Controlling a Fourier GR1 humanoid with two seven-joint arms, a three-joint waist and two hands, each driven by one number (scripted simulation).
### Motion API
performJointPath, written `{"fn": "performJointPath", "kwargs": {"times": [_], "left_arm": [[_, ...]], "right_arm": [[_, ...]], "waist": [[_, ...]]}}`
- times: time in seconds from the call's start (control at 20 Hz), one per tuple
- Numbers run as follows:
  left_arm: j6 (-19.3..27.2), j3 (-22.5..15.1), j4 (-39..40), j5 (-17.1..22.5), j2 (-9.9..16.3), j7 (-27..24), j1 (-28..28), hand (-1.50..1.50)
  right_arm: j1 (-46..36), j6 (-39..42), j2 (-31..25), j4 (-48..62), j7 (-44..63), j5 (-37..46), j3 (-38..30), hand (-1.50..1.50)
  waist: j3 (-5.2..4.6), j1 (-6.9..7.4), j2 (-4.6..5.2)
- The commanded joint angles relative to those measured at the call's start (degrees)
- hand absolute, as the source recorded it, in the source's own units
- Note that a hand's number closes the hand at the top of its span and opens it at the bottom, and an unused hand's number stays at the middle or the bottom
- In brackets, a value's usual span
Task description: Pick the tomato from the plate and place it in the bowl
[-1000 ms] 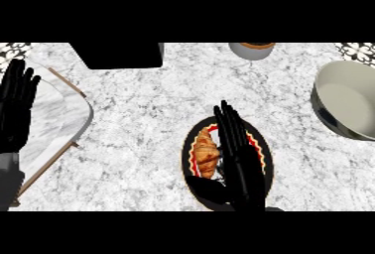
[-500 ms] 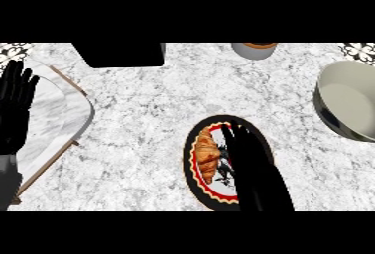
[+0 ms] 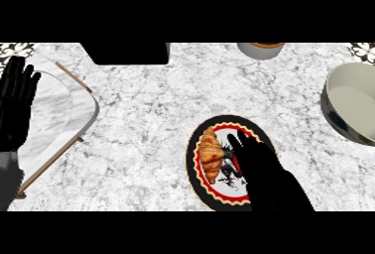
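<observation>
marble counter [image 3: 161, 109]: right hand [image 3: 260, 161] flat over plate [image 3: 201, 186].

A white-grey marble counter [image 3: 161, 109] with a black panel [image 3: 124, 53] at its far edge.

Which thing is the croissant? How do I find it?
Look at the marble counter, then at the round plate with the red, wavy-edged rim near the front. The croissant lies on its left half, golden-brown and ridged, beside the black right robot hand.

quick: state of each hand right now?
Left hand: open, resting at the left edge.
Right hand: over the plate, fingers straight, open; tomato not visible.
</observation>
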Motion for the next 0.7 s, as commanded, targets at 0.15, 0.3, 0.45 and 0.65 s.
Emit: {"fn": "performJointPath", "kwargs": {"times": [0.15, 0.3, 0.45, 0.65], "left_arm": [[-2.6, 1.9, 1.8, 0.7, 0.3, 0.3, -1.1, 0.00], [-1.3, 0.7, 3.6, -1.2, -2.4, -1.4, -1.4, 0.00], [0.6, -1.2, 0.3, -3.5, -3.6, 0.8, -1.4, 0.00], [-2.6, 1.9, -0.4, -1.7, -2.0, 1.3, -0.2, 0.00]], "right_arm": [[-1.7, 11.3, 1.8, -0.3, 8.7, -4.6, -5.1, -1.50], [1.7, 5.6, 3.4, 4.4, 6.6, 1.2, -0.9, -1.50], [2.4, 6.6, 1.0, 5.9, 0.7, -1.3, -6.8, -1.50], [3.6, 5.4, 2.2, 7.9, -0.4, 1.4, -8.2, -1.50]], "waist": [[0.08, 0.33, 0.22], [0.09, 0.13, 0.21], [0.16, 0.27, 0.20], [0.15, 0.42, 0.16]]}}
